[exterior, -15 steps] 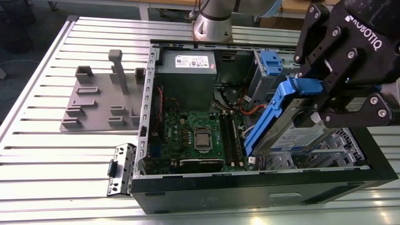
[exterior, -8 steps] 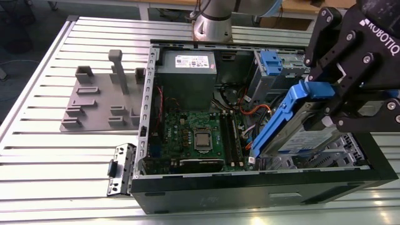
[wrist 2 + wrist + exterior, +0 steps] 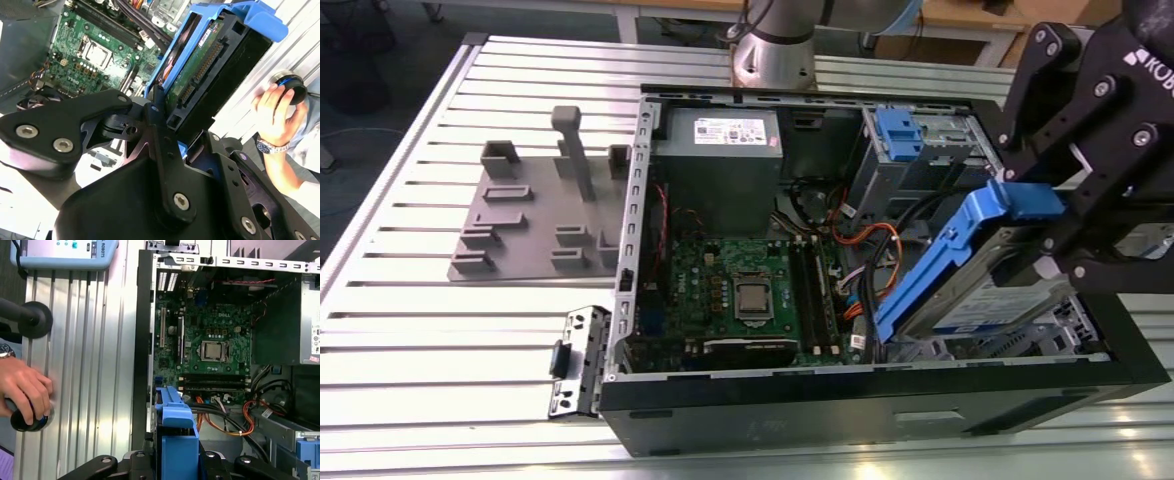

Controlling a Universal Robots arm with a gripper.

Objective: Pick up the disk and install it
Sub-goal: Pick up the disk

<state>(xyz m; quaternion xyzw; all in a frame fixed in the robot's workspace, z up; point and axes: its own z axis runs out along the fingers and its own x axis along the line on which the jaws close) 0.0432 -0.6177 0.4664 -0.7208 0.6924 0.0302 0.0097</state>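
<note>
**Item:** disk (image 3: 983, 300), a silver drive in a blue carrier.
**Place:** held clear of the table (image 3: 427, 350), over the open computer case (image 3: 854, 415). It is at the case's near corner on the exterior view's right, above the metal drive cage.
**Attitude:** steeply tilted. The long axis runs from the gripped upper end down into the case, on the side toward the motherboard (image 3: 747, 285).
**Holder:** gripper (image 3: 1047, 215), fingers clamped on the carrier's upper end. The disk extends below and ahead of them.
**Also present:** a bare blue bracket (image 3: 897, 130) in the far bay, and a person's hand (image 3: 25, 387) on a knob (image 3: 27, 421) at the table's edge.
</note>
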